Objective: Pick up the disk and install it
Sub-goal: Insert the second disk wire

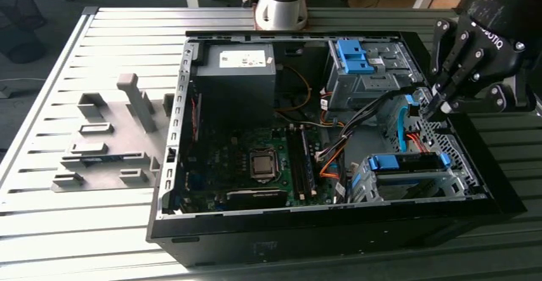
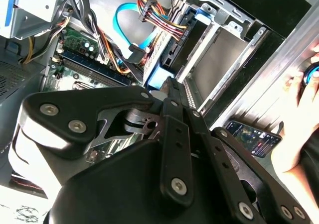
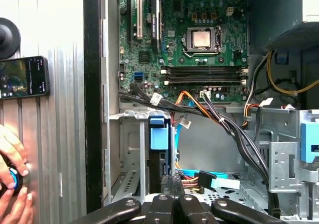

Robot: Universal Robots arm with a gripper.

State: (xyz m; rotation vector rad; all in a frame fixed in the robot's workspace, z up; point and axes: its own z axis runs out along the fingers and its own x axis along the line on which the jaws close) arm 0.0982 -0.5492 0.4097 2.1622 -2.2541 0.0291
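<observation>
Gripper (image 2: 167,92): black linkage body in the foreground, screws along the links; fingertips drawn together above a blue tab.
Blue tab (image 2: 158,77): bright blue plastic, just beside the drive cage.
Drive cage (image 2: 219,50): grey sheet metal, flat grey panel showing inside.
Cable bundle (image 2: 152,10): orange, red and yellow wires into a black connector.
Blue cable (image 2: 122,22): looped beside the bundle.
Motherboard (image 2: 82,50): green, partly hidden behind the linkage.
Phone (image 2: 251,137): lit screen, lay flat outside the case.
Hand (image 2: 299,109): rested near the phone.
</observation>
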